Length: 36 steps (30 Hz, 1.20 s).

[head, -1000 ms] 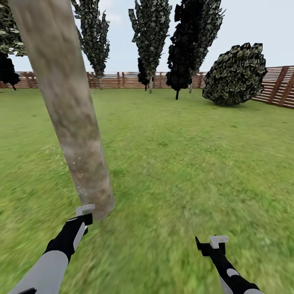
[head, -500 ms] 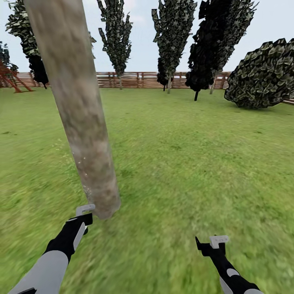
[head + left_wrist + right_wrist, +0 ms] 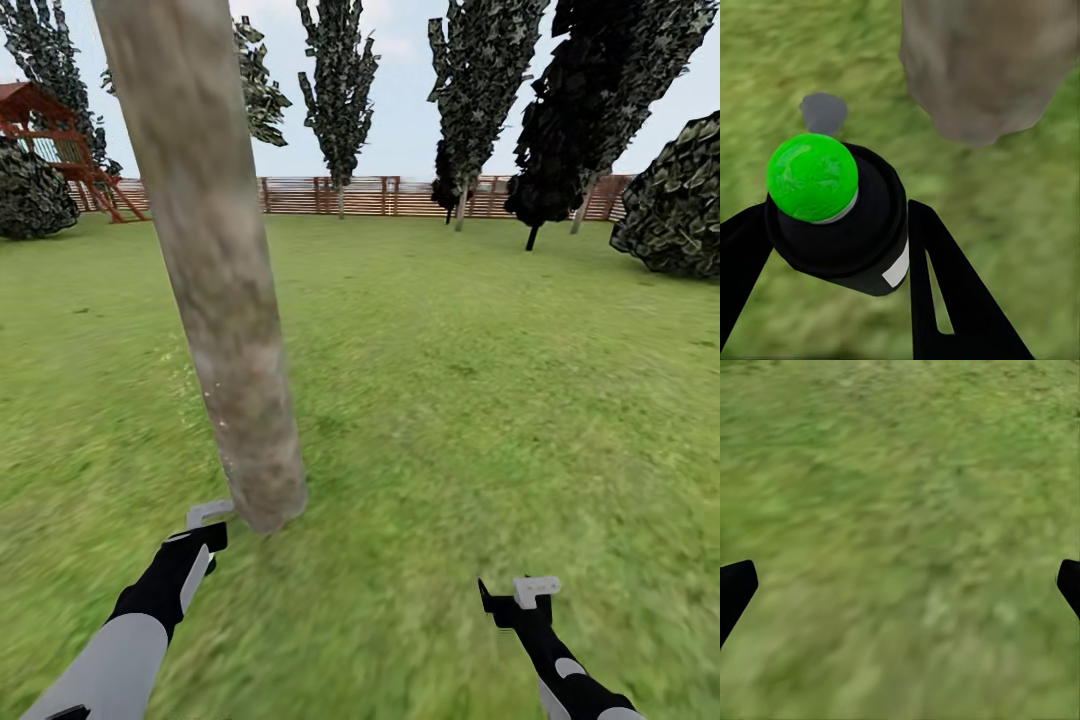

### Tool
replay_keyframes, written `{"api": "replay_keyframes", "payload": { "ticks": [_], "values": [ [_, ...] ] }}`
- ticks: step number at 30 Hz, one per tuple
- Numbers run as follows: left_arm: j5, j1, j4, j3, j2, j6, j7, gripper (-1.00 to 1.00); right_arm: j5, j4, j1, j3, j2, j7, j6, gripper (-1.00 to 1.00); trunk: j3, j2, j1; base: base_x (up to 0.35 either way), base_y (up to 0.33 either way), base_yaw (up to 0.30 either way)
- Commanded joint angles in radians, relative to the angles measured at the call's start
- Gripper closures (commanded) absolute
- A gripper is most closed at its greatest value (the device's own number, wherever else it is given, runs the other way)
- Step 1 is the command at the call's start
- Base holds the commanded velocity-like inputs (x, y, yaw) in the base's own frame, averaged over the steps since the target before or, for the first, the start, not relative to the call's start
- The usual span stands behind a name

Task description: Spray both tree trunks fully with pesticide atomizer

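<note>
Left gripper (image 3: 832, 247) clamps the black, green-capped atomizer (image 3: 836, 217), just beside the smooth mottled trunk (image 3: 225, 300) at 11 o'clock. Right gripper (image 3: 900, 585) hangs wide apart over open grass (image 3: 480, 400); a slatted fence (image 3: 400, 195) edges 12 o'clock.

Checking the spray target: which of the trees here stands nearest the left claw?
The thick, mottled grey-tan tree trunk rising just beyond the left claw, which holds the pesticide atomizer. The other trees stand far back by the fence.

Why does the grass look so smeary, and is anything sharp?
Head view: the near grass is blurry, while the fence looks crisper. Left wrist view: the atomizer in the left pincer is sharp, the tree trunk soft. Right wrist view: the grass is blurred.
</note>
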State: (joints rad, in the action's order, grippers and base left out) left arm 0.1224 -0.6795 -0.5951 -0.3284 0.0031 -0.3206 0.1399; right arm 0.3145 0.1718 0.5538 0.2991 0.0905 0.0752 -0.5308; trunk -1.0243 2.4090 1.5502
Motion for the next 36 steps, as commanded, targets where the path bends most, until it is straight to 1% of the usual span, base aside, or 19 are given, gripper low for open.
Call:
{"api": "replay_keyframes", "payload": {
  "ticks": [1,17,24,25,26,27,28,29,30,31,33,35,36],
  "values": [
    [0.0,0.0,0.0,0.0,0.0,0.0,0.0,1.0,0.0,0.0,0.0,0.0,0.0,0.0,0.0,-1.0,0.0,0.0,0.0,0.084,-0.269,0.277],
    [-0.001,0.0,0.0,0.0,-0.003,0.0,0.0,1.0,0.0,0.0,0.0,0.0,0.0,0.0,0.0,-1.0,0.0,0.0,0.0,0.073,-0.268,0.277],
    [0.0,0.0,0.0,0.005,-0.005,-0.001,-0.013,1.0,0.0,0.002,0.0,0.0,0.0,0.0,0.0,-1.0,0.0,0.0,0.0,0.002,-0.051,0.255],
    [0.002,0.0,0.001,0.016,-0.012,-0.005,-0.016,1.0,0.0,0.003,0.0,0.0,0.001,0.0,0.0,-1.0,0.0,0.0,0.0,0.0,-0.002,0.083],
    [0.004,-0.001,0.002,0.038,-0.023,-0.009,-0.015,1.0,0.001,0.003,0.0,0.0,0.0,0.002,0.0,-1.0,0.0,0.0,0.0,0.0,-0.001,0.042],
    [0.005,-0.004,0.003,0.077,-0.034,-0.015,-0.012,1.0,0.001,0.004,0.0,0.0,0.0,0.003,0.0,-1.0,0.0,0.0,0.0,0.0,0.0,0.017],
    [0.005,-0.007,0.004,0.099,-0.038,-0.019,-0.011,1.0,0.001,0.006,0.0,0.0,-0.001,0.003,0.0,-1.0,0.0,0.0,0.0,0.0,0.0,0.011],
    [0.005,-0.012,0.004,0.132,-0.045,-0.032,-0.009,1.0,0.001,0.007,0.0,-0.001,-0.001,0.003,0.0,-1.0,0.0,0.0,0.0,0.0,0.0,0.006],
    [0.005,-0.014,0.004,0.148,-0.05,-0.046,-0.009,1.0,0.002,0.007,0.0,-0.001,-0.002,0.003,0.0,-1.0,0.0,0.0,0.0,0.0,0.0,0.004],
    [0.004,-0.024,-0.001,0.165,-0.062,-0.088,-0.009,1.0,0.003,0.007,0.0,-0.001,-0.003,0.003,0.0,-1.0,0.0,0.0,0.0,0.0,0.0,0.001],
    [0.004,-0.05,-0.004,0.174,-0.07,-0.142,-0.012,1.0,0.003,0.008,0.0,-0.001,-0.002,0.003,0.0,-1.0,0.0,0.0,0.0,0.0,0.0,0.0],
    [0.003,-0.063,-0.005,0.177,-0.079,-0.16,-0.013,1.0,0.003,0.008,0.0,-0.001,-0.001,0.003,0.0,-1.0,0.0,0.0,0.0,0.0,0.0,0.0],
    [0.002,-0.077,-0.007,0.179,-0.099,-0.167,-0.014,1.0,0.003,0.008,0.0,-0.001,0.0,0.003,0.0,-1.0,0.0,0.0,0.0,0.0,0.0,0.0]
  ]
}}
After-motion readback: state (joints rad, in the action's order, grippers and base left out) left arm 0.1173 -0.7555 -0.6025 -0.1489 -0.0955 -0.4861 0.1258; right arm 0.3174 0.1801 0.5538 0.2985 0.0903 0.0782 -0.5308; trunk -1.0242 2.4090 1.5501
